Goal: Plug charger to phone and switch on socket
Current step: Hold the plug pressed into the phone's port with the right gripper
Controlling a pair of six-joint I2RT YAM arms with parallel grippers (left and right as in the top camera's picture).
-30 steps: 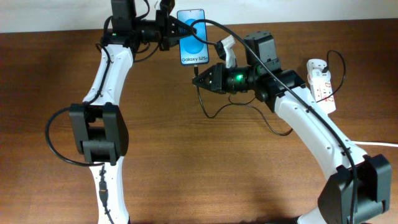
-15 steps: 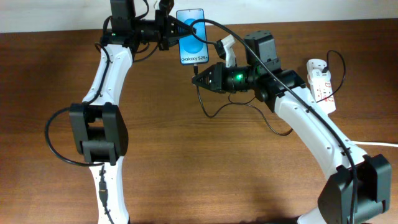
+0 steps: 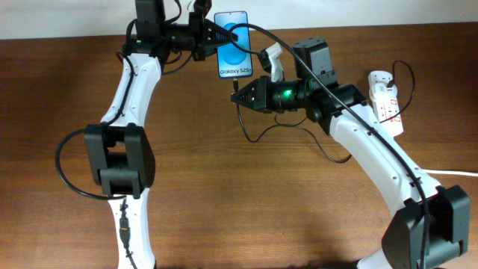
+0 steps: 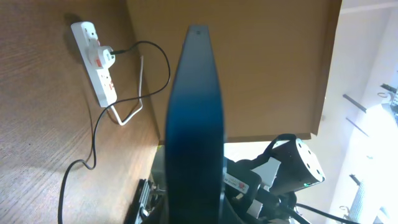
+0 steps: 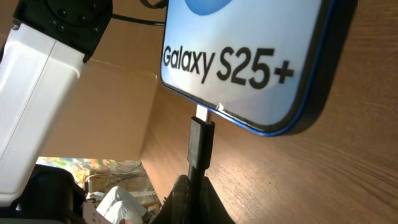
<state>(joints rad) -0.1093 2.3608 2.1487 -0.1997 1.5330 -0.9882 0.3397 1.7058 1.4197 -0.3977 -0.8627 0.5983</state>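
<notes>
Blue-screen phone [image 3: 232, 45] at 12 o'clock shifted slightly toward 3, clamped by left end effector [image 3: 218, 35]. Right end effector [image 3: 237, 95] pinches charger [image 5: 201, 140], tip at port, metal showing: likely not seated; socket [image 3: 386, 101] at 3 o'clock untouched.

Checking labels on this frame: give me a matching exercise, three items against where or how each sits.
1. slim blue-screened phone
2. small plug of the thin black charger cable
3. white elongated power-strip socket

A. lies on the wooden table, beside the right arm
B. clamped in the left gripper
C. pinched in the right gripper, tip at the phone's bottom port

Pairs: 1-B, 2-C, 3-A
</notes>
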